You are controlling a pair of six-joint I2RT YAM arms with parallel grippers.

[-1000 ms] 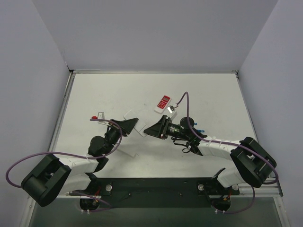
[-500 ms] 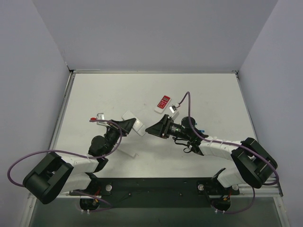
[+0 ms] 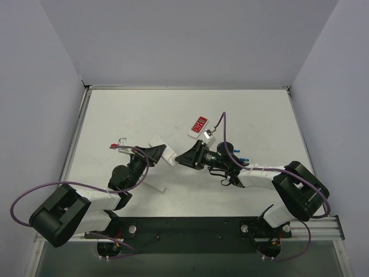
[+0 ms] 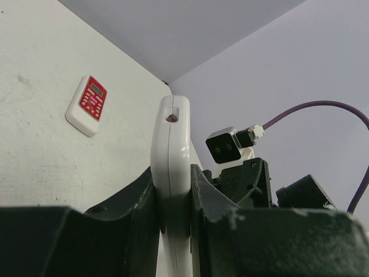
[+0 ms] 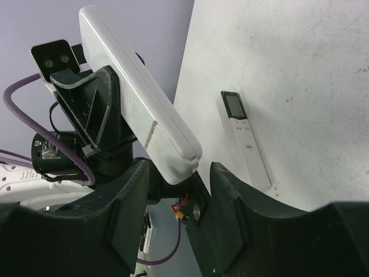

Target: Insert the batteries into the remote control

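The left gripper (image 4: 173, 176) has its jaws clamped on the sides of a long white plastic remote control (image 4: 171, 130), holding it with a broad face up, off the white bench (image 3: 132, 109). The right gripper (image 5: 180, 170) has its jaws apart, straddling that remote's rounded end. A small white remote with a red face (image 3: 199, 125) and a slim white remote with a screen (image 5: 245, 141) lie on the bench; 2 tiny blue pieces show beside the right arm, too small to tell whether they are batteries.

A slim white remote (image 3: 167, 154) is held above the table, clamped across its flat faces in the left gripper (image 4: 173, 179), its end between the right gripper's (image 5: 179, 173) parted jaws.
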